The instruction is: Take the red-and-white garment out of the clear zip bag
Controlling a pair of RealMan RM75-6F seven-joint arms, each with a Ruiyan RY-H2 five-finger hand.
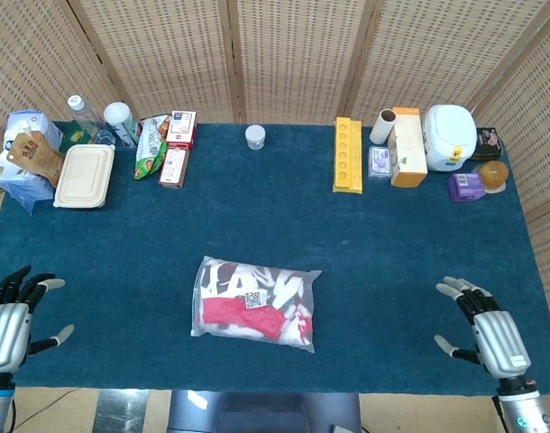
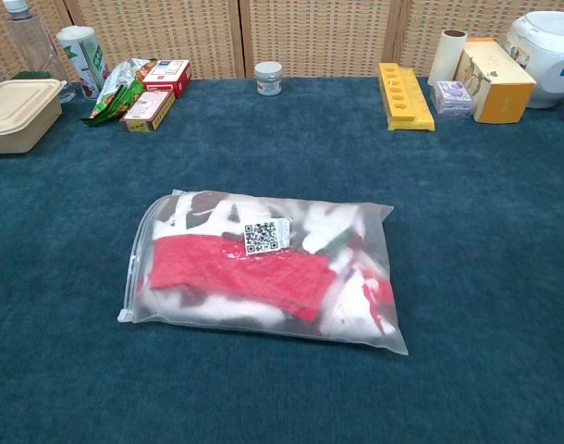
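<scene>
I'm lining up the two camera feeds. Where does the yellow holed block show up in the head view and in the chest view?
Head view: yellow holed block lies at the table's far edge, right of centre.
Chest view: it lies upper right, at the far edge.
Shared landmark: the paper roll stands just right of it in both.

One zip bag (image 2: 263,273); one garment (image 2: 240,273); two hands (image 1: 6,325) (image 1: 491,329).
</scene>
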